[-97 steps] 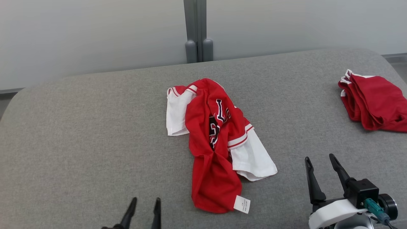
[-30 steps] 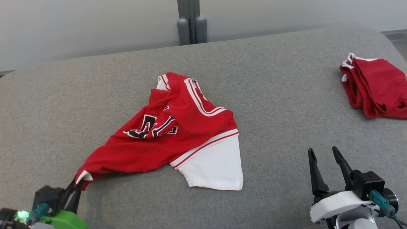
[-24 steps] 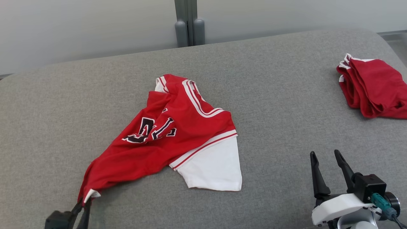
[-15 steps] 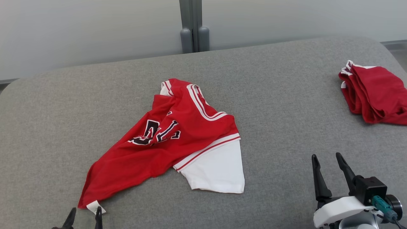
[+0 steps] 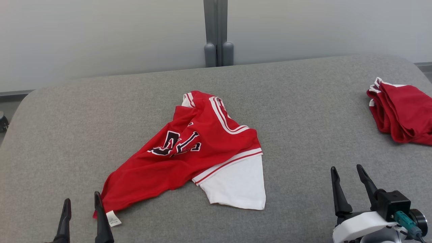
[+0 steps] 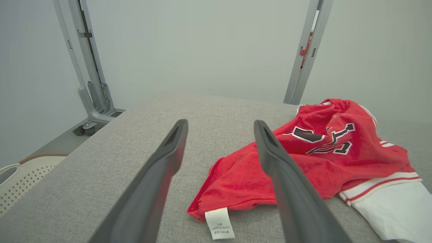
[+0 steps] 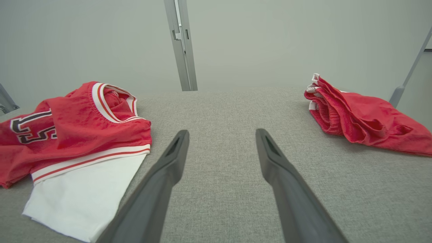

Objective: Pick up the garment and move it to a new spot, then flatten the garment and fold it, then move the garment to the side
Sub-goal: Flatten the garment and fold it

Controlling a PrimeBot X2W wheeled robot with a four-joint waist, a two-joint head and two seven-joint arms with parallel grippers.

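A robot test bay, not a home

I read this as a lab or test cell. I'm working over a wide pad (image 5: 303, 101) covered in grey woven fabric with rounded corners, closed in by plain pale panels (image 5: 101, 33) held on grey metal uprights (image 5: 218, 30). In the left wrist view a slotted metal frame leg (image 6: 88, 67) stands on a grey floor (image 6: 60, 143) beside the pad, near a pale perforated seat or basket (image 6: 23, 179). A red jersey (image 5: 189, 152) and a folded red pile (image 5: 405, 114) lie out like practice stock
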